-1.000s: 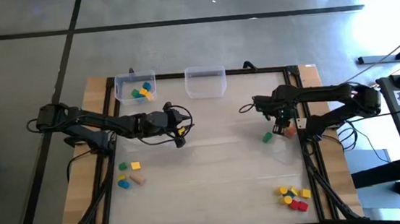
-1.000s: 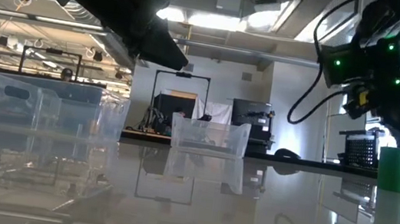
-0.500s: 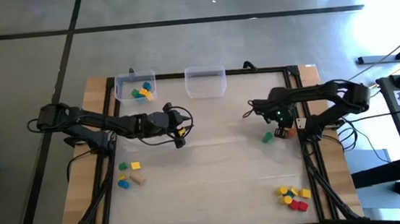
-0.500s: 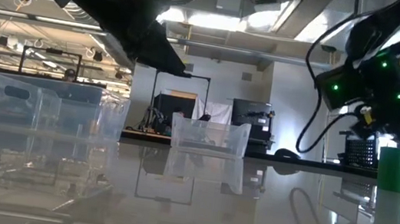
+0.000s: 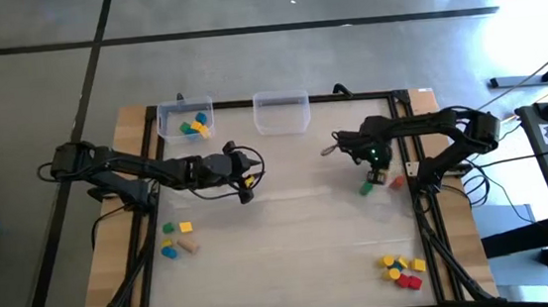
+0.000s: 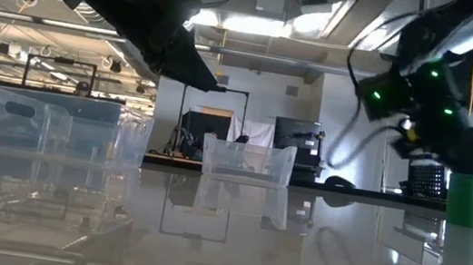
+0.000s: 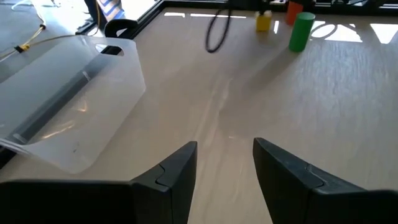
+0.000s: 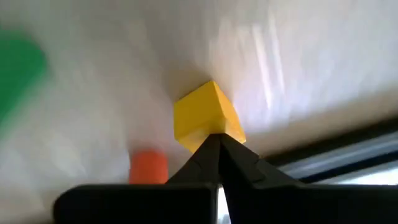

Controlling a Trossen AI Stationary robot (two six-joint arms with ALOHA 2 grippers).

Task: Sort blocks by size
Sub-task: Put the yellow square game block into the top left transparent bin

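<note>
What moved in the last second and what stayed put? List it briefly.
The right gripper moved along the table's right side toward the far edge and inward, and now sits just beyond the green block. Its fingers are shut, the tips at a yellow block, gripping its corner. The left gripper stayed mid-table, fingers open. The green block, the clear bins and the block piles stayed in place.

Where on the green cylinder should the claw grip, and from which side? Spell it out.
Grip the green cylinder across its round wall at mid-height, coming down from above. It stands upright on a flat end, and the yellow block and orange block nearby would likely crowd a sideways approach.
</note>
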